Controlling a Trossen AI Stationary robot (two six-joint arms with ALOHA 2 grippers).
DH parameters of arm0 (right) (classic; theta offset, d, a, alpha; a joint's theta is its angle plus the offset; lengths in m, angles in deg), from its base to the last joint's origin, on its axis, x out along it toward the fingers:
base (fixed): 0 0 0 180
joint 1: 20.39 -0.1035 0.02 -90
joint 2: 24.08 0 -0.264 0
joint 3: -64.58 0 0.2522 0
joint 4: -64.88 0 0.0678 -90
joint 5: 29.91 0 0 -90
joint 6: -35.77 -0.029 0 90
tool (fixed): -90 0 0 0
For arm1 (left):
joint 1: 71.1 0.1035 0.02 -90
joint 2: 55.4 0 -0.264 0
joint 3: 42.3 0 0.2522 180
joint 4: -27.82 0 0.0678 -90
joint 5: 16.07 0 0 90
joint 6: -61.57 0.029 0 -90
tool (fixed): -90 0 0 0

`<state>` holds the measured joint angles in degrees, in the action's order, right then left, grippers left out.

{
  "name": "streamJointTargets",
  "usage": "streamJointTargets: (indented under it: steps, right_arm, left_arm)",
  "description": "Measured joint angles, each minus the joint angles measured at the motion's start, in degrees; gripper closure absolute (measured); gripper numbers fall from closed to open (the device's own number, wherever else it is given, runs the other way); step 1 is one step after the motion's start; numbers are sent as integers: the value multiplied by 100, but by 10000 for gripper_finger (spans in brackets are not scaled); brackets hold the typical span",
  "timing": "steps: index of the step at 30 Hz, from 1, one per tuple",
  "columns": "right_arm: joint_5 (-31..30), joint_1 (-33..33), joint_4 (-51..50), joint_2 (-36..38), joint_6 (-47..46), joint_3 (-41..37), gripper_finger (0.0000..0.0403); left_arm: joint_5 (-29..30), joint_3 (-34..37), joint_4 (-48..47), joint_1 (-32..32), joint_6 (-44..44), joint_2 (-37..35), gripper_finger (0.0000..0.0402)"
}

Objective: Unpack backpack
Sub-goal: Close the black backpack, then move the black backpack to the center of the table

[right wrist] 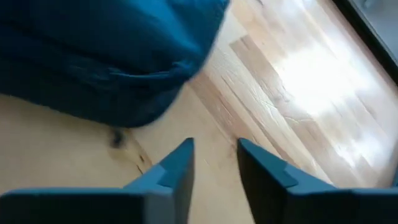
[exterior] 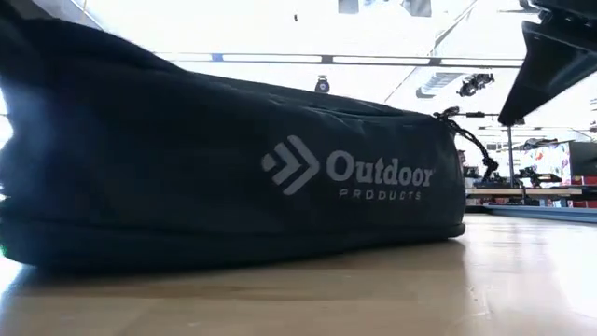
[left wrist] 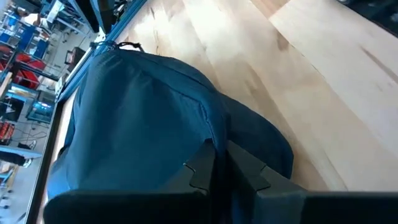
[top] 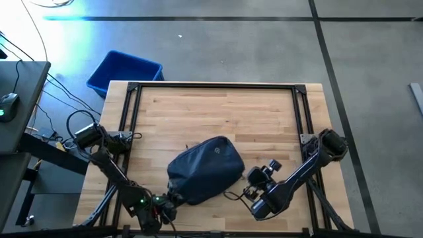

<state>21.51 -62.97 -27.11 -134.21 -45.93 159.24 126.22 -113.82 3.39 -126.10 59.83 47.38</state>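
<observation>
The dark navy backpack (top: 205, 168) lies on its side in the near middle of the wooden table, with its white logo (exterior: 350, 173) facing the near edge. A zipper cord (exterior: 471, 140) hangs at its right end. My left gripper (top: 170, 197) is at the backpack's near-left end, shut on its fabric (left wrist: 155, 106). My right gripper (top: 250, 192) hovers open above bare wood just right of the backpack (right wrist: 112, 56). Nothing is between its fingers (right wrist: 180, 165), and one dark finger shows from below in the low view (exterior: 550, 56). My left gripper has its two fingers (left wrist: 202, 171) closed together on a raised fold or seam of the backpack's fabric (left wrist: 211, 134) at the near-left end. They come slanting down from the table's near-left side. The fingers hide what lies between their tips. The backpack rests on the table.
A bright blue bin (top: 125, 69) stands on the floor beyond the table's far left corner. Black frame rails (top: 211, 84) run along the table's far and side edges. The far half of the tabletop (top: 218, 112) is bare wood. A dark side desk with a mouse (top: 8, 106) is at the left.
</observation>
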Motion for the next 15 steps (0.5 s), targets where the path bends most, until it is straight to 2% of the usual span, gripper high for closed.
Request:
streamJointTargets:
  steps: [3,7,11,15]
  right_arm:
    - [-91,-56,-167,0,-132,0,244]
    - [-841,-227,524,0,467,0,216]
    - [-1626,-245,1468,0,1219,-20,217]
    - [-1710,67,1670,0,1706,-26,232]
  left_arm:
    - [84,1,-165,-78,-20,-32,393]
    - [606,-60,-278,-248,-212,-233,393]
    - [1045,-210,-192,-401,-481,-583,394]
    - [1047,-214,-588,-333,-1236,-710,394]
